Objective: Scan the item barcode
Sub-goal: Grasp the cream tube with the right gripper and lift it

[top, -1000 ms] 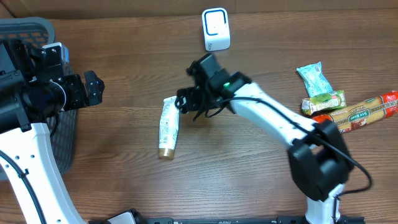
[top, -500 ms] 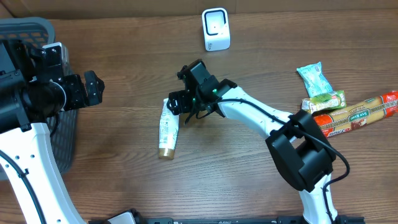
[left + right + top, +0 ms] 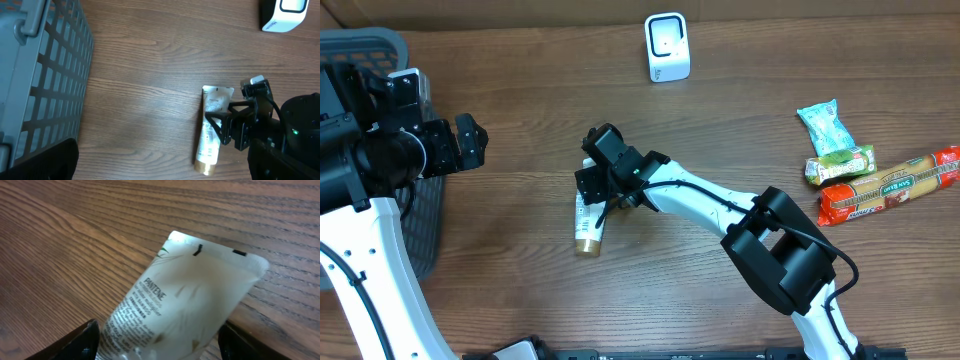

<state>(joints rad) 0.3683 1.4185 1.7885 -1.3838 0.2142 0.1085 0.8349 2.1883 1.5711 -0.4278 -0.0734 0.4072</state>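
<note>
Right gripper (image 3: 159,342) has swung left over the tube (image 3: 587,225), jaws apart astride its crimped end for grasping; left gripper (image 3: 472,145) idles, jaws wide.

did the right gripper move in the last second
Yes: in the overhead view the right gripper moved toward the picture's lower left, away from the white scanner, over the tube.

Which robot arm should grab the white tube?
Right. Its open end effector straddles the tube, a finger on each side. The left end effector hangs far away beside the basket.
</note>
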